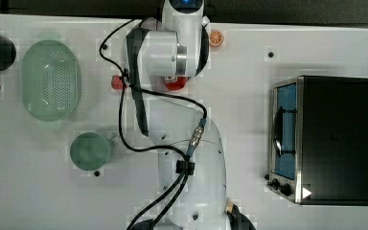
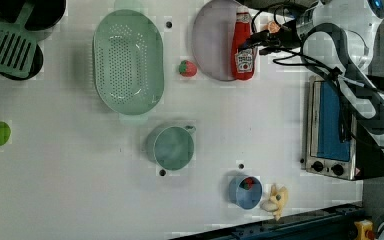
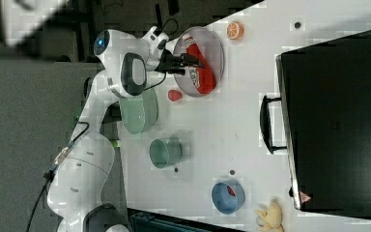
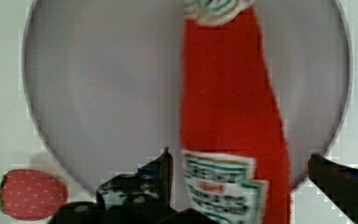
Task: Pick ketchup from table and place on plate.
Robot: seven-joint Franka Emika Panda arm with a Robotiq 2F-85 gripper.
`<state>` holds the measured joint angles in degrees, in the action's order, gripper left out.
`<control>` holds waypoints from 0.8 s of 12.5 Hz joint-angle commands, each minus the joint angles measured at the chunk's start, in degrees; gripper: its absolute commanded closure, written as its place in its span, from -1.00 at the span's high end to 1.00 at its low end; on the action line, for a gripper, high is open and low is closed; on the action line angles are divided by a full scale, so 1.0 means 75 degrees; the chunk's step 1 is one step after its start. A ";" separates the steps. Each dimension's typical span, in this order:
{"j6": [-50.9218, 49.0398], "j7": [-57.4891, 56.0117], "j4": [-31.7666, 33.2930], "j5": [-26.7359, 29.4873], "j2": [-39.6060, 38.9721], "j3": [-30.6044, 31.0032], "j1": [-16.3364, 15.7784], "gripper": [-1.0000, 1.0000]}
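Strawberry (image 2: 188, 68): on the bench just beside the plate's rim, at the left view's left of it; no part in the task.
Plate (image 2: 212, 42): pale mauve disc, the destination.
Ketchup (image 2: 243, 47): lying flat on the plate along its right side in the left view, base reaching the rim.
Gripper (image 4: 240, 170): jaws spread wide either side of the bottle, apparently not gripping it; judged released.

A big white worktop (image 2: 70, 190) has small dark holes in it. Past its edge, the right view shows a dark grey floor (image 3: 24, 125).
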<state>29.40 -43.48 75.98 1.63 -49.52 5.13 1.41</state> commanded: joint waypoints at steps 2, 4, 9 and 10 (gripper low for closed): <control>-0.0117 0.1725 -0.0241 0.0068 0.1146 -0.0013 -0.0040 1.00; -0.0799 0.3146 0.0002 0.0068 0.1786 -0.0131 0.0009 1.00; -0.1765 0.4570 0.1531 -0.0013 0.3860 -0.0406 0.0028 1.00; -0.1752 0.4570 0.1978 -0.0022 0.4316 -0.0446 0.0028 1.00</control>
<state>16.56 -13.67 89.08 1.92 -17.40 2.59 1.10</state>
